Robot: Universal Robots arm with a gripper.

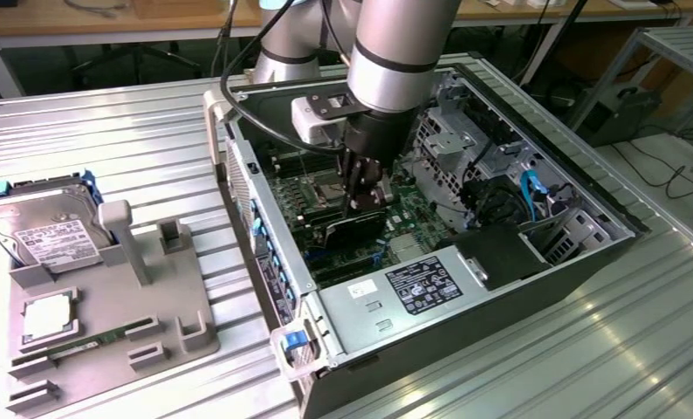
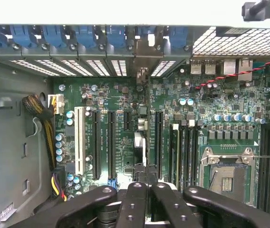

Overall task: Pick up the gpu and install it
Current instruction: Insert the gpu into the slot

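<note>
- Arm reaches down into the open computer case, which lies on its side on the metal table.
- Gripper is closed on the gpu: fingers pinch the top edge of the thin black card, nearly touching each other.
- The gpu stands upright on its edge over the motherboard, in the middle of the case, between the cpu socket and the power supply w/ the black label.
- In the wrist view the card is seen edge-on, running from the fingers toward the rear slot openings; its metal bracket is against the rear wall, under the blue clips.
- The card is lined up along the black expansion slots; if it is fully seated in a slot, I cannot tell.
- On the exterior view's left, a grey holder tray on the table, well apart from the case.
- In the tray: a hard drive w/ white label, a cpu chip, a green memory stick.
</note>
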